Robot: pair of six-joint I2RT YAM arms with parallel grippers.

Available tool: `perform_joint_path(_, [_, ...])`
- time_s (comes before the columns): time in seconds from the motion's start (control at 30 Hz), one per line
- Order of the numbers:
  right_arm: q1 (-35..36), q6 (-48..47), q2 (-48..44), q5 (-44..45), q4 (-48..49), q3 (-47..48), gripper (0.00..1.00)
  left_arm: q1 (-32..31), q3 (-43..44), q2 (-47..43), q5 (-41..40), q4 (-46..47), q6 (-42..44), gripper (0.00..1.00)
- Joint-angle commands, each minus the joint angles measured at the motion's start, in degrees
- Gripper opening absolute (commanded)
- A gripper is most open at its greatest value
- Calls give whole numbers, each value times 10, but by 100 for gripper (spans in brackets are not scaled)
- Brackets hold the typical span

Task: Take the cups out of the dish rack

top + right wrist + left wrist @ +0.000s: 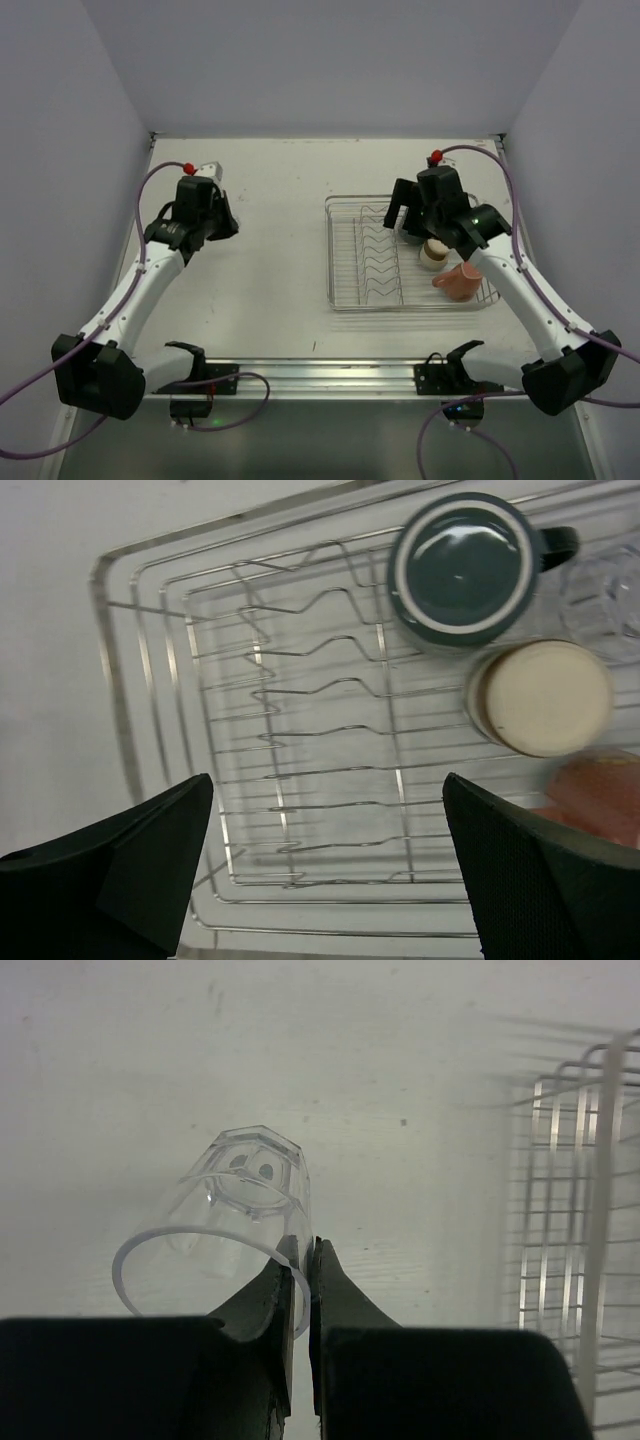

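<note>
Clamping a clear tumbler point(235, 1210) by its rim, left gripper point(303, 1260) is unloading; right gripper point(325, 790) is gaping, next needing the grey mug point(465, 565) at one o'clock.

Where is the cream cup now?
The cream cup sits in the dish rack, right side in the right wrist view, between the dark grey mug and the salmon-pink cup.
</note>
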Motion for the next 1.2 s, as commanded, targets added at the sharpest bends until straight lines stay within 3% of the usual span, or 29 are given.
perform_joint_path(0.0, [-27,-33,14,78,-70,12,99,36,4,26,-87,-45,42,0])
perform_joint_path(0.1, [-45,-41,4,82,-69,-4,99,74,-22,43,-60,-30,49,0])
perform_joint_path(0.37, [-85,-70,-21,42,-61,-39,99,122,-13,90,-91,-20,64,0])
perform_joint_path(0.87, [-118,-92,-27,41,-70,-55,99,137,39,219,-59,-28,84,0])
perform_joint_path(1.17, [-130,-95,-22,40,-70,-65,99,153,53,242,-49,-23,81,25])
